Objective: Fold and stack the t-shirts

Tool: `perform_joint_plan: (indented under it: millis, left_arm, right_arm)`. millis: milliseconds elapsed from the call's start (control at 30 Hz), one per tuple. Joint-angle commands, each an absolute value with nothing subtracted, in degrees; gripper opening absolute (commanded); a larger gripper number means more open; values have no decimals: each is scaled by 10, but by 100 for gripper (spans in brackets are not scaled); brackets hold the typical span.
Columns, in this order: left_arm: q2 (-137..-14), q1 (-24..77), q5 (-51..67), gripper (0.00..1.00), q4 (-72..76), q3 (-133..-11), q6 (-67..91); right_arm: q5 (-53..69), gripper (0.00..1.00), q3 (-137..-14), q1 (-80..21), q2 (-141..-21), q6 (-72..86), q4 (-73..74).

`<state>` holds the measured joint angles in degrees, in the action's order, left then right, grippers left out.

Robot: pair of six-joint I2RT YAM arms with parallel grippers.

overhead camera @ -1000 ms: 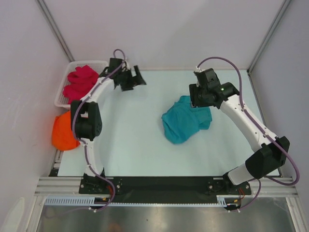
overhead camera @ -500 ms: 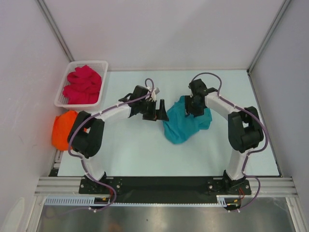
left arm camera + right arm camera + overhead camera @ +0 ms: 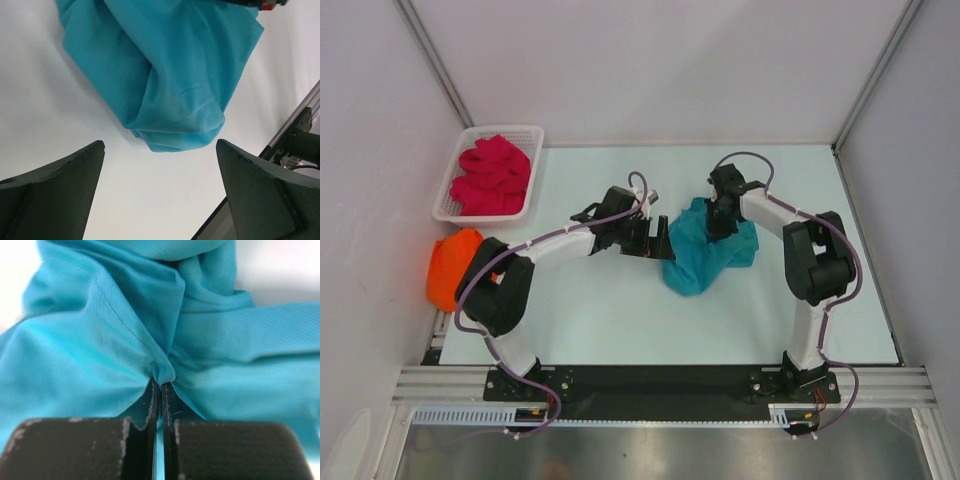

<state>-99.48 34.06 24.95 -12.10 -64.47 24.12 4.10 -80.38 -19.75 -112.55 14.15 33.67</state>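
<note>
Now right tool (image 3: 159,386) clamped on teal t-shirt (image 3: 704,262) fold; left tool (image 3: 160,150) spread beside it, arm outstretched.

A robotics lab cell: white walls (image 3: 670,70), aluminium rail (image 3: 450,382), left arm (image 3: 545,244) and right arm (image 3: 775,212) bolted down.

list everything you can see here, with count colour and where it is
teal t-shirt: one, teal-blue, crumpled on the table right of centre
pink t-shirt: one, crimson-pink, bunched inside the basket
orange t-shirt: one, bright orange, heaped at the table's left edge, just nearer than the basket
basket: one, white lattice, far left corner
table: one, pale, under everything
left tool: one, black, open, at the teal t-shirt's left edge, not gripping it
right tool: one, black, shut on a pinched fold of the teal t-shirt
</note>
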Motion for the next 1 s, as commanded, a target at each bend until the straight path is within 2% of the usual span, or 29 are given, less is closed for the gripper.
perform_joint_plan:
  millis: [0,233,467,667,967]
  left_arm:
    - [-1003,351,239,100,-110,-674,247]
    - [-1000,352,230,100,-122,-679,245]
    - [-990,352,190,100,-159,-692,239]
    - [-980,352,187,100,-157,-694,258]
    - [-988,352,207,100,-100,-667,310]
  right_arm:
    - [11,0,-885,-198,-1019,119,379]
    - [-49,0,-1062,-244,-920,112,496]
    - [-64,0,-1100,-334,-873,140,539]
    - [-100,0,-1127,-402,-870,144,555]
    - [-147,0,-1349,-422,-916,119,637]
